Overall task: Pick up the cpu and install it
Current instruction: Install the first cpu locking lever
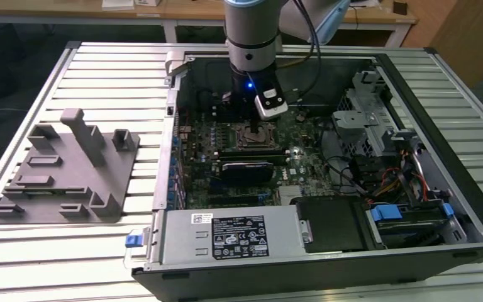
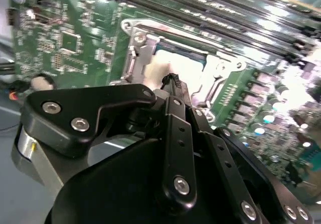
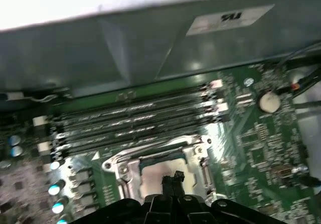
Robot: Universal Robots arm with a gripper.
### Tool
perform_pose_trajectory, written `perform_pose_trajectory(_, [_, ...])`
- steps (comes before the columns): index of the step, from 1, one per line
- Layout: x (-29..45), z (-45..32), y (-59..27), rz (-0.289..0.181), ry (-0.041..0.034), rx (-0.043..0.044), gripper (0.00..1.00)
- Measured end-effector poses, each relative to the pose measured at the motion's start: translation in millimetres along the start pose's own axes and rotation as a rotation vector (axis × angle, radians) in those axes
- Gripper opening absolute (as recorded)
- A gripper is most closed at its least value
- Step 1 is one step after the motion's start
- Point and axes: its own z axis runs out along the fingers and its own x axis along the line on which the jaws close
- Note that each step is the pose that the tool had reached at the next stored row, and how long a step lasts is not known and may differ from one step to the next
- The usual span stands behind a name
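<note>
while the arm stands inside the open pc case [image 1: 443,207], the gripper [image 3: 173,180] hangs directly over the motherboard socket [image 3: 120,170], its tips low above the socket's middle. in both wrist views the fingers [image 2: 171,83] are brought together to a narrow point with no visible gap, and nothing is seen pinched between them. the cpu [image 3: 158,176] lies flat inside the socket frame, its pale silvery top showing just under the fingertips; whether the tips actually touch it cannot be told. the memory slots [image 3: 135,121] run just beyond the socket, on its side toward the case wall. the grey fixture [image 1: 65,170] sits well apart from the socket, outside the case, on the exterior view's left.

risks, as judgement: if the chip is not fully square in the socket, any downward press from the closed tips could bend contacts beneath it. a sideways drift of the arm could drag the chip askew or knock the metal socket frame. seating cannot be confirmed here, since the fingertips cover part of the chip.
</note>
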Motion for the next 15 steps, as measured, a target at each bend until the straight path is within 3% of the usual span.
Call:
perform_pose_trajectory(1, [0.0, 0.0, 0.0, 0.0, 0.0044, 0.0021, 0.11])
perform_pose_trajectory(8, [-0.1, -0.8, 0.0, 0.0, 0.0055, 0.0022, 0.11])
perform_pose_trajectory(15, [-1.4, -13.2, 0.8, 0.0, 0.0055, 0.0023, 0.11])
